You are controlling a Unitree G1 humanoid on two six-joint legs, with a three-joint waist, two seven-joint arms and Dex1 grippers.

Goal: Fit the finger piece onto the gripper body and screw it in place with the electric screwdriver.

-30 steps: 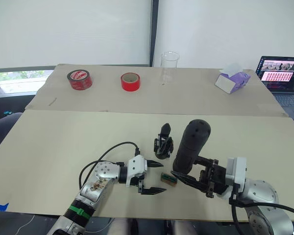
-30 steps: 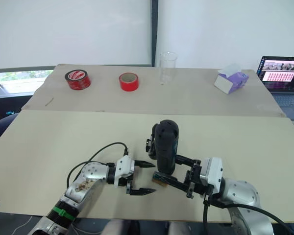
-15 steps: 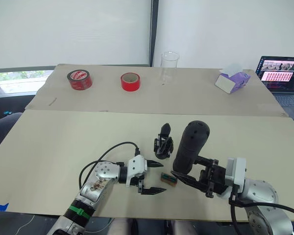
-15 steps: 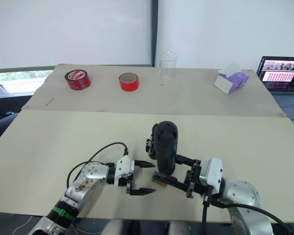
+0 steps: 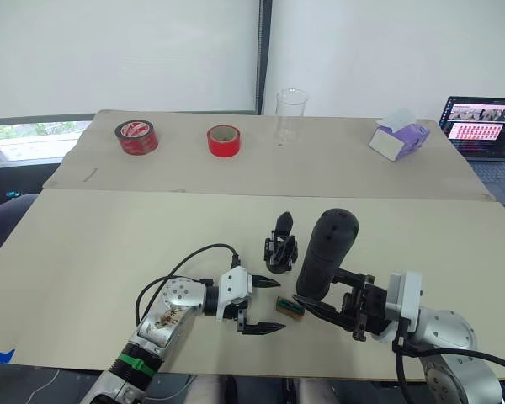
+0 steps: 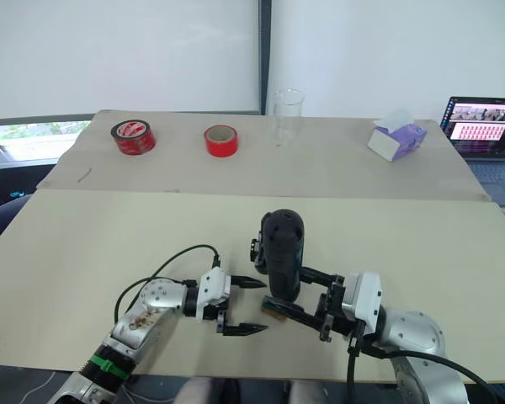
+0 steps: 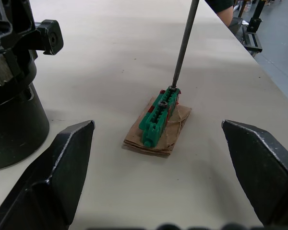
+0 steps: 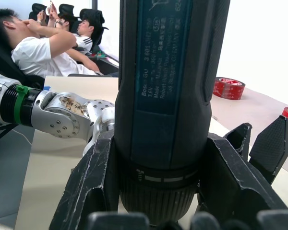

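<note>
nothing has shifted in the last second: the right tool keeps the electric screwdriver on the green block, left tool wide, so the job waits.

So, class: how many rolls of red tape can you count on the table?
2. Both lie at the far side of the table: one red tape roll near the far left corner, the other red tape roll beside it, left of the clear beaker.
</note>
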